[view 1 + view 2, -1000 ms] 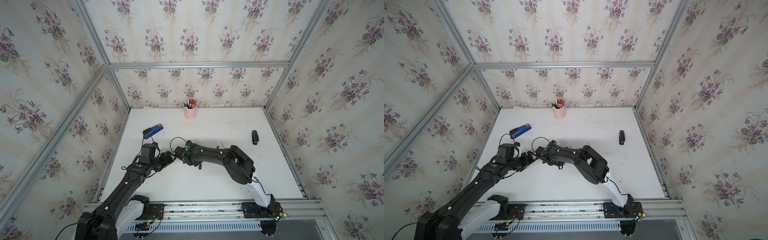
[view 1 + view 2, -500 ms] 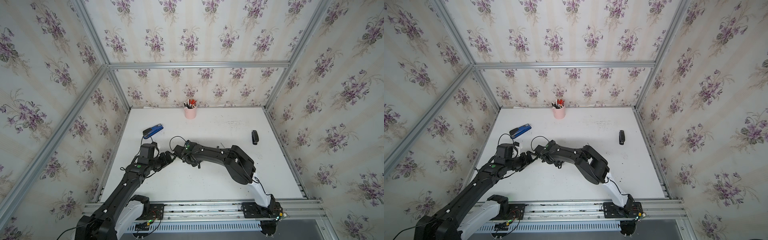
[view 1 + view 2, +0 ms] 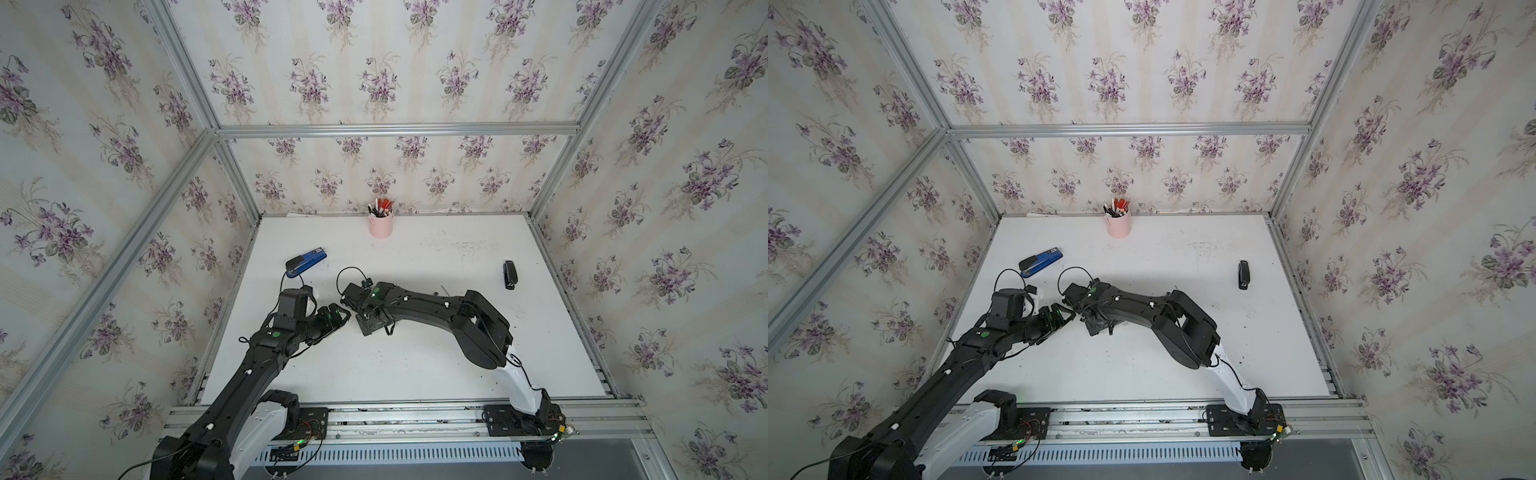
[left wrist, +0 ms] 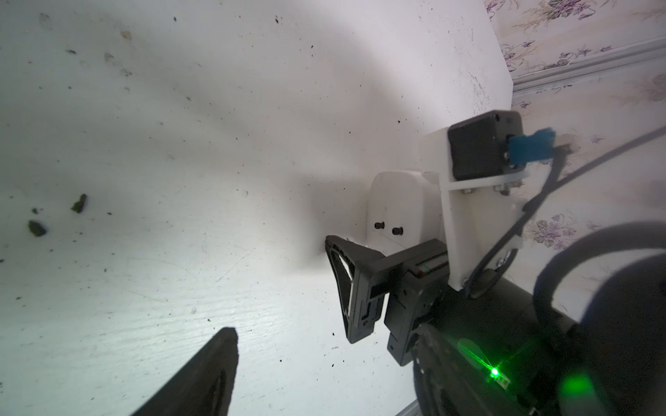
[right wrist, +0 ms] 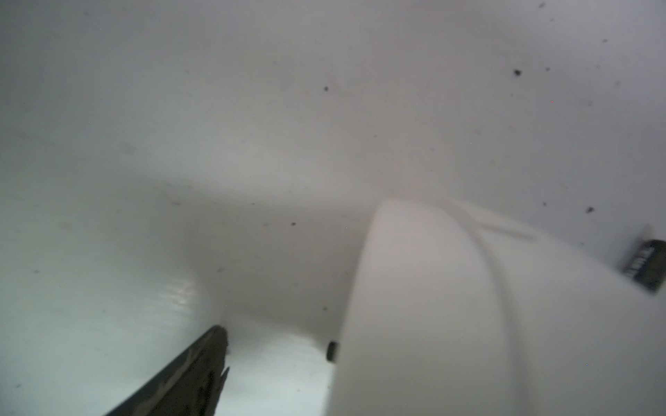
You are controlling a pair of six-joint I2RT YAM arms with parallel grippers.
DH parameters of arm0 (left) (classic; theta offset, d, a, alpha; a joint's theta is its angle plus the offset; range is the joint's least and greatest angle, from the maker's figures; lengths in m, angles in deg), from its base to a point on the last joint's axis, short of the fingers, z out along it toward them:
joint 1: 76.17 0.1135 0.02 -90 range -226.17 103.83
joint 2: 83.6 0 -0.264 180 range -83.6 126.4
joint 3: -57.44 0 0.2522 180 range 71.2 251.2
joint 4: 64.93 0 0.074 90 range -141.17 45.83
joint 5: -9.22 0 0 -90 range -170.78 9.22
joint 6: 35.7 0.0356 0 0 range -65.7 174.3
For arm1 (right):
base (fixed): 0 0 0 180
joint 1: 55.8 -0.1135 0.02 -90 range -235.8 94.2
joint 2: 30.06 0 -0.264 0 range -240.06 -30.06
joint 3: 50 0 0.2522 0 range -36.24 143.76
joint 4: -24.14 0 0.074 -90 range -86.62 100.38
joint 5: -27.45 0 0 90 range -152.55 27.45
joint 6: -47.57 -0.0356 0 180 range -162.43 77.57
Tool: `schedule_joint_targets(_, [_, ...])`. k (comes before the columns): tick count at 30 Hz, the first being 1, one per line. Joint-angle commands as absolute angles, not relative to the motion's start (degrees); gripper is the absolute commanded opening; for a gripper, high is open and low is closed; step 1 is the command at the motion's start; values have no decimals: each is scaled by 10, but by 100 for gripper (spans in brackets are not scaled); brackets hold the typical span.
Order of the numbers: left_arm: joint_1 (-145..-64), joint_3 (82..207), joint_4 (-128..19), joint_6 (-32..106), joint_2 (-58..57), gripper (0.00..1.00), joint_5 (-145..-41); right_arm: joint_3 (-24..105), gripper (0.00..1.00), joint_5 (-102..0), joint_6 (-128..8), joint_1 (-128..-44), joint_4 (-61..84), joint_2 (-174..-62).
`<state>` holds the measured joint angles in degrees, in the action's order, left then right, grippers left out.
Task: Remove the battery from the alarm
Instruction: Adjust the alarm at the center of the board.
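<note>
White table, speckled; pink pen cup far edge, blue stapler left, black stapler right, white alarm on surface.

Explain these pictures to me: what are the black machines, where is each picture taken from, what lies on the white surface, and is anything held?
Two black robot arms stand on a rail at the front of a white table, walled with flowered paper. The two wide pictures come from two cameras above; the close ones from a camera on each wrist. On the table: a pink pen cup, a blue stapler, a black stapler. The white alarm sits at the right gripper, visible only in wrist views. The left gripper faces it. Both are open, holding nothing. The battery cannot be made out.
</note>
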<state>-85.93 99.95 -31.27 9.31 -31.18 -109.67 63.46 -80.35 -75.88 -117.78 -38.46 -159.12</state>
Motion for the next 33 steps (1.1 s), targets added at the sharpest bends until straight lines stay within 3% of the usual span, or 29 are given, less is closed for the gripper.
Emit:
schedule_joint_targets(1, [-858, 998, -310, 101, -313, 81, -1104, 633, 100, -738, -759, -1180, -407, -1602])
schedule_joint_targets(33, [-857, 932, -293, 75, -372, 82, -1095, 768, 100, -800, -733, -1183, -496, -1604])
